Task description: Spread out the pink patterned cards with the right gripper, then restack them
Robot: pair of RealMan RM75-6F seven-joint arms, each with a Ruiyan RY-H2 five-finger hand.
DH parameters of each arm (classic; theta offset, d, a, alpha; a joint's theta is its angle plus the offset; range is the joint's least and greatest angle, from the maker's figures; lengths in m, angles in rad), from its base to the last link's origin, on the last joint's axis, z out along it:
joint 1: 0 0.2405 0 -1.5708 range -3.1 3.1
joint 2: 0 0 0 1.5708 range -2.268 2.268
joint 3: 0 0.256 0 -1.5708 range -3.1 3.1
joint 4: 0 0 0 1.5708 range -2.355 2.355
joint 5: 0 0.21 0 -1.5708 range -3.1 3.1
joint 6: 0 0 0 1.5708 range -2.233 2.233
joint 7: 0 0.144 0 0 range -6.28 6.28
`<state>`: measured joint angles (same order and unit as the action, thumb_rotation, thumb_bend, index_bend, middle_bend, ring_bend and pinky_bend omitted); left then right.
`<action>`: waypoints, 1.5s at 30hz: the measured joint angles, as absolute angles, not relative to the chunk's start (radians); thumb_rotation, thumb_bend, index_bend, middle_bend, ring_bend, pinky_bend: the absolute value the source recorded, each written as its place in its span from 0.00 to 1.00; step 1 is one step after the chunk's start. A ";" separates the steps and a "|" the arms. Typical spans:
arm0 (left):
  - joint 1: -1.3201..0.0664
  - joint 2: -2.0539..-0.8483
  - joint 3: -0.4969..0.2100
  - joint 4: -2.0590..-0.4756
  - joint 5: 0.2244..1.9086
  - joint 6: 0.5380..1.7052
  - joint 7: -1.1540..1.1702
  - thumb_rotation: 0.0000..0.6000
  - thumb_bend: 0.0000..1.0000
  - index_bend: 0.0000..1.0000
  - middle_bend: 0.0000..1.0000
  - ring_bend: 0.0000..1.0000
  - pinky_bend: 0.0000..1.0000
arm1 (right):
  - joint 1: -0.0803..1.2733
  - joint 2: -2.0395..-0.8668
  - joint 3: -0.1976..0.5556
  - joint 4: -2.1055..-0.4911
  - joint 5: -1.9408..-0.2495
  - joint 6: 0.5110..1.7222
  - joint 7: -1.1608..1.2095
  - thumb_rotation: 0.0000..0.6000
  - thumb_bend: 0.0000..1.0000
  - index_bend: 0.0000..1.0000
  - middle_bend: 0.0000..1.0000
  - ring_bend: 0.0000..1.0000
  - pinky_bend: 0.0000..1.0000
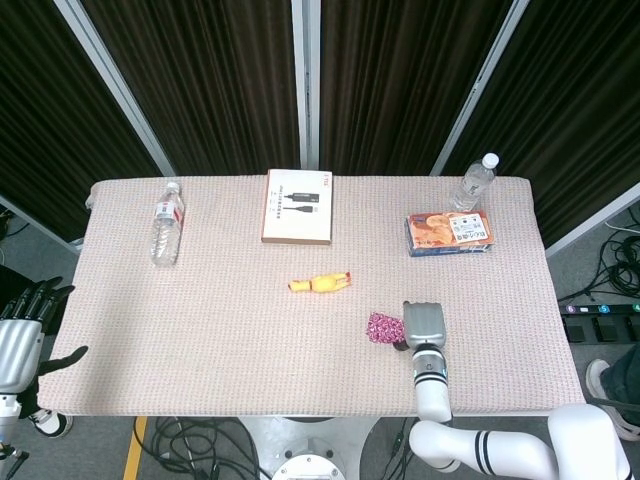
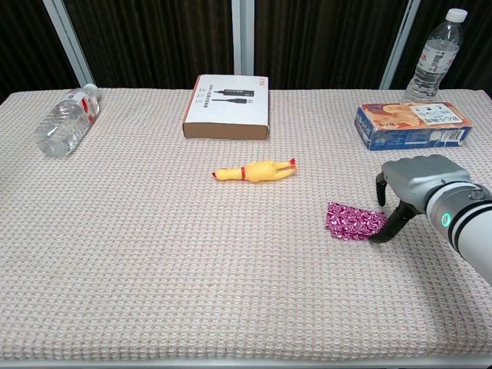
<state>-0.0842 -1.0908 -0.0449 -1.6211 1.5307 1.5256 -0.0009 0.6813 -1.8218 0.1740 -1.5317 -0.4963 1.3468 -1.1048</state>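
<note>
Right hand [image 2: 419,184], fingers spread downward, touches pink patterned cards [image 2: 352,221]; left hand [image 1: 20,330] spread.

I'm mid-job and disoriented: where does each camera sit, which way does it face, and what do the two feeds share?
Head view: high above the near table edge, looking steeply down on the whole table; shows the right hand and forearm, and the left hand off the table's left edge.
Chest view: low at the near edge, facing across toward the dark curtains; shows only the right hand.
Shared: pink patterned cards, rubber chicken, cable box, both water bottles.
</note>
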 measured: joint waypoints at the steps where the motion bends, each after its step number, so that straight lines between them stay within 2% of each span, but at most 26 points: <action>1: -0.084 -1.091 -0.045 -1.621 1.531 1.526 -0.001 0.92 0.00 0.23 0.22 0.13 0.24 | 0.681 -1.820 0.174 -1.531 -0.496 1.345 -1.104 0.69 0.00 0.38 1.00 0.86 0.90; 12: -0.082 -1.087 -0.046 -1.622 1.532 1.533 -0.003 0.92 0.00 0.23 0.22 0.13 0.24 | 0.676 -1.780 0.173 -1.566 -0.507 1.340 -1.097 0.69 0.00 0.36 1.00 0.85 0.90; 15: -0.079 -1.082 -0.050 -1.623 1.527 1.538 -0.010 0.92 0.00 0.23 0.22 0.13 0.24 | 0.671 -1.735 0.172 -1.621 -0.511 1.343 -1.099 0.67 0.00 0.36 0.99 0.83 0.90; 18: -0.077 -1.079 -0.053 -1.621 1.518 1.539 -0.016 0.92 0.00 0.23 0.22 0.13 0.24 | 0.661 -1.648 0.170 -1.711 -0.514 1.340 -1.092 0.65 0.00 0.37 0.94 0.78 0.90; 20: -0.078 -1.079 -0.054 -1.619 1.514 1.535 -0.017 0.92 0.00 0.23 0.22 0.13 0.24 | 0.647 -1.562 0.167 -1.777 -0.525 1.327 -1.072 0.65 0.00 0.37 0.82 0.68 0.89; 22: -0.080 -1.081 -0.055 -1.616 1.510 1.528 -0.012 0.92 0.00 0.23 0.22 0.13 0.24 | 0.625 -1.463 0.162 -1.832 -0.557 1.305 -1.022 0.65 0.00 0.32 0.61 0.52 0.81; 23: -0.080 -1.083 -0.055 -1.614 1.508 1.525 -0.009 0.92 0.00 0.23 0.22 0.13 0.24 | 0.613 -1.422 0.159 -1.847 -0.582 1.296 -0.989 0.65 0.00 0.27 0.47 0.38 0.72; 25: -0.082 -1.088 -0.056 -1.610 1.502 1.521 0.001 0.92 0.00 0.23 0.22 0.13 0.24 | 0.581 -1.350 0.151 -1.858 -0.670 1.281 -0.887 0.65 0.00 0.22 0.31 0.22 0.57; 27: -0.083 -1.093 -0.057 -1.604 1.494 1.516 0.012 0.94 0.00 0.23 0.22 0.13 0.24 | 0.551 -1.317 0.142 -1.843 -0.768 1.277 -0.775 0.65 0.00 0.17 0.18 0.09 0.41; 29: -0.084 -1.097 -0.057 -1.599 1.489 1.511 0.021 0.99 0.00 0.23 0.22 0.13 0.24 | 0.514 -1.296 0.130 -1.800 -0.888 1.281 -0.624 0.64 0.00 0.12 0.10 0.01 0.28; 31: -0.085 -1.102 -0.057 -1.593 1.483 1.506 0.033 1.00 0.00 0.23 0.22 0.13 0.24 | 0.475 -1.281 0.116 -1.732 -1.006 1.293 -0.463 0.61 0.00 0.10 0.07 0.00 0.22; 37: -0.089 -1.111 -0.058 -1.577 1.467 1.489 0.048 1.00 0.00 0.23 0.22 0.13 0.24 | 0.357 -1.260 0.081 -1.455 -1.285 1.373 -0.112 0.56 0.00 0.08 0.04 0.00 0.16; 41: -0.091 -1.115 -0.060 -1.573 1.463 1.487 0.049 1.00 0.00 0.23 0.22 0.13 0.24 | 0.294 -1.264 0.072 -1.306 -1.345 1.438 -0.048 0.55 0.00 0.07 0.03 0.00 0.14; 45: -0.095 -1.119 -0.059 -1.565 1.455 1.470 0.051 0.99 0.00 0.23 0.22 0.13 0.24 | 0.261 -1.263 0.074 -1.257 -1.350 1.442 0.002 0.53 0.00 0.07 0.03 0.00 0.14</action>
<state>-0.0952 -1.1194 -0.0590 -1.5646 1.4554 1.4699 0.0509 0.2610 -1.2629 0.0739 -1.2571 -1.3501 1.4420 0.0019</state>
